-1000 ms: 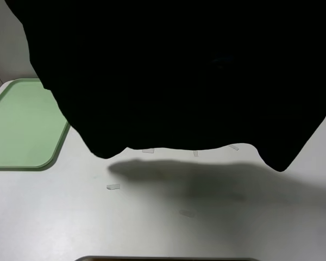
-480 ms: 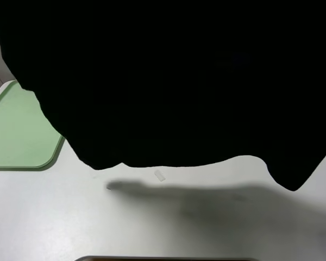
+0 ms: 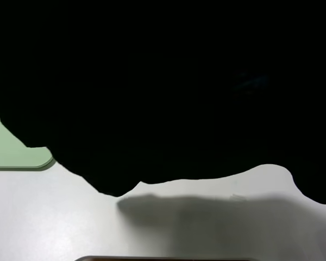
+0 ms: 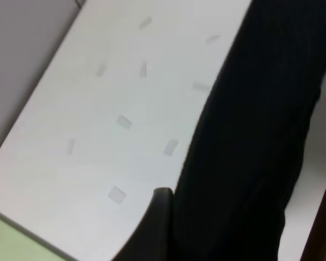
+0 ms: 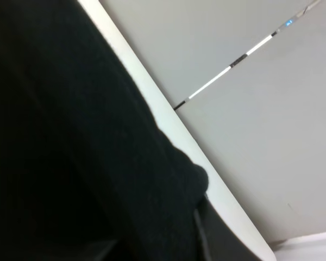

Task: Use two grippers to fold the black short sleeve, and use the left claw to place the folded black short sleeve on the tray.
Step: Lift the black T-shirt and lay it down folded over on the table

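The black short sleeve [image 3: 163,92] hangs lifted off the table and fills most of the exterior high view, its lower hem free above its shadow. It hides both arms there. The pale green tray [image 3: 13,155] shows only as a corner at the left, partly behind the cloth. In the left wrist view my left gripper [image 4: 171,204] is shut on the shirt's edge, one finger [image 4: 156,223] showing beside the hanging black cloth [image 4: 250,136]. In the right wrist view my right gripper [image 5: 198,198] is shut on a bunched fold of the shirt [image 5: 70,141].
The white table [image 3: 54,217] lies under the shirt. Several small clear tape marks [image 4: 117,194] dot it in the left wrist view. A dark edge [image 3: 163,259] runs along the table's front. A grey wall [image 5: 250,109] stands behind the table edge.
The shirt has spread lower and further left in the exterior view. It now covers most of the tray and the tape marks that showed below the hem.
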Available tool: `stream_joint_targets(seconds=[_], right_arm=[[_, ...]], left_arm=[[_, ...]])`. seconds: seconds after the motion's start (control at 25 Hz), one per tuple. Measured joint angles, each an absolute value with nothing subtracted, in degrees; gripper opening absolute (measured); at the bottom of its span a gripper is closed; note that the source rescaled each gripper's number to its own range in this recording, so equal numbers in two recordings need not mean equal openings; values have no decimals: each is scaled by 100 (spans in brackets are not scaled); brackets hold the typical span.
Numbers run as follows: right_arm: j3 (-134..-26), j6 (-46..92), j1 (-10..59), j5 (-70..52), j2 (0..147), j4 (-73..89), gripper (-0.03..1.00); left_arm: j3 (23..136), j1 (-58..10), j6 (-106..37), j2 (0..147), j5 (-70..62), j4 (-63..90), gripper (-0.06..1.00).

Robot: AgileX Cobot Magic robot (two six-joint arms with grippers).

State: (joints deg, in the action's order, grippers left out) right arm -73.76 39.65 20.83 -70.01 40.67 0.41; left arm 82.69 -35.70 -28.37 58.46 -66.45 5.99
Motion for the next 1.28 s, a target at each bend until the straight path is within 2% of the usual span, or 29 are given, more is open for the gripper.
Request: stream_joint_targets(seconds=[0.36, 0.6, 0.88, 1.16, 1.28], right_arm=[[-7228, 3670, 2083, -6974, 4026, 0, 0], [-5818, 3664, 2096, -6786, 4091, -400, 0], [-4587, 3298, 2153, -4848, 4403, -1242, 0], [-4508, 2370, 2147, -3204, 5672, -2994, 0], [-4508, 2080, 1942, -2615, 6274, -3622, 0]], left_arm=[[8134, -3570, -2386, 5614, -6645, 671, 0], [7334, -3581, -2379, 5614, -6588, 269, 0], [6898, -3621, -2379, 5916, -6103, -613, 0], [6898, -3621, -2342, 7261, -5087, -2359, 0], [6898, -3602, -2140, 7725, -4703, -2900, 0]])
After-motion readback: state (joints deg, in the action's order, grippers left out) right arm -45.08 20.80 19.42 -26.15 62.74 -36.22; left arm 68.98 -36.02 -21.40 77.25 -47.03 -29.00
